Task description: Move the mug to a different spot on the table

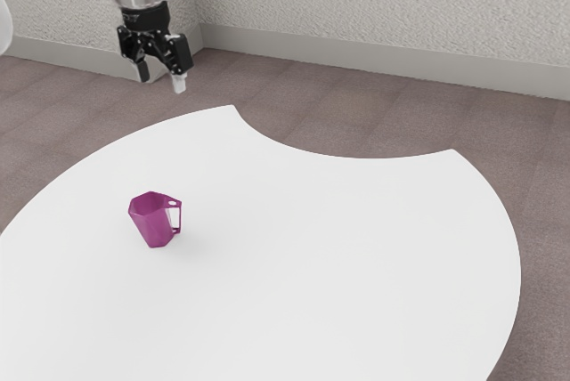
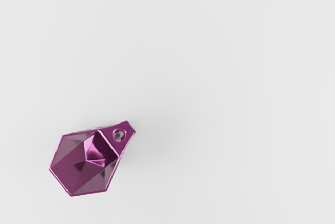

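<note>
A purple faceted mug stands upright on the white table, toward the exterior view's left, its handle facing the exterior view's right. My black gripper hangs high above the table's far edge, well above the mug, fingers apart and holding nothing. From the wrist camera I look straight down on the mug, its open mouth and small handle showing against the white tabletop.
The table is round with a curved cut-out at its far edge. Brown floor and a pale wall with a skirting board lie beyond. Bare white surface spreads to the exterior view's right of the mug.
</note>
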